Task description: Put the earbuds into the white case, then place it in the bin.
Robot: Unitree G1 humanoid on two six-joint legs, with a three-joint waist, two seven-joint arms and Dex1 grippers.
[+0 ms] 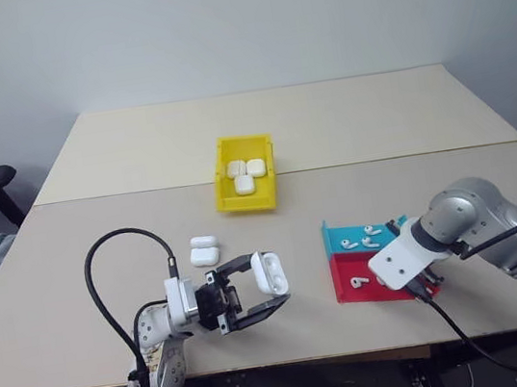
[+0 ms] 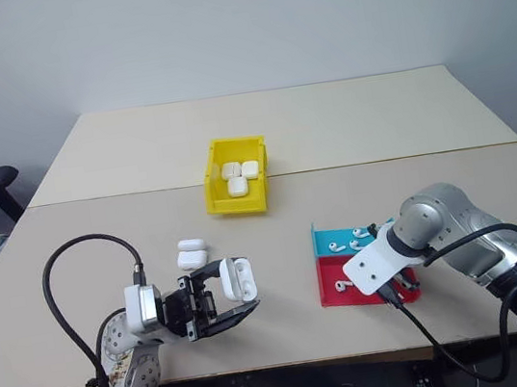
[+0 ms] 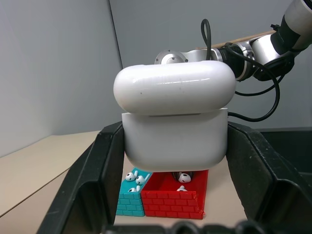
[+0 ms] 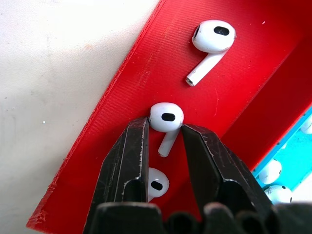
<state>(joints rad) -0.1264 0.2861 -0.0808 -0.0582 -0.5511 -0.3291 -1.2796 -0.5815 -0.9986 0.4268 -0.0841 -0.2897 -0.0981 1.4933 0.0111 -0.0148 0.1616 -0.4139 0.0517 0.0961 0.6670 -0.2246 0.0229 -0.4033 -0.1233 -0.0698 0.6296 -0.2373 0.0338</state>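
You had nothing to read here: no text, label, brand, number or sign showed on the white case point(image 3: 174, 119), the earbuds point(image 4: 210, 41), the bin point(image 1: 247, 186), the trays or the table.

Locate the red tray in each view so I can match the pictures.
Left eye view: red tray lower right, under the right pincer.
Right eye view: tray lower right, beside the teal tray.
Left wrist view: tray low centre, below the held case.
Right wrist view: tray floor runs diagonally, with earbuds on it.
Shared landmark: the teal tray touching it.
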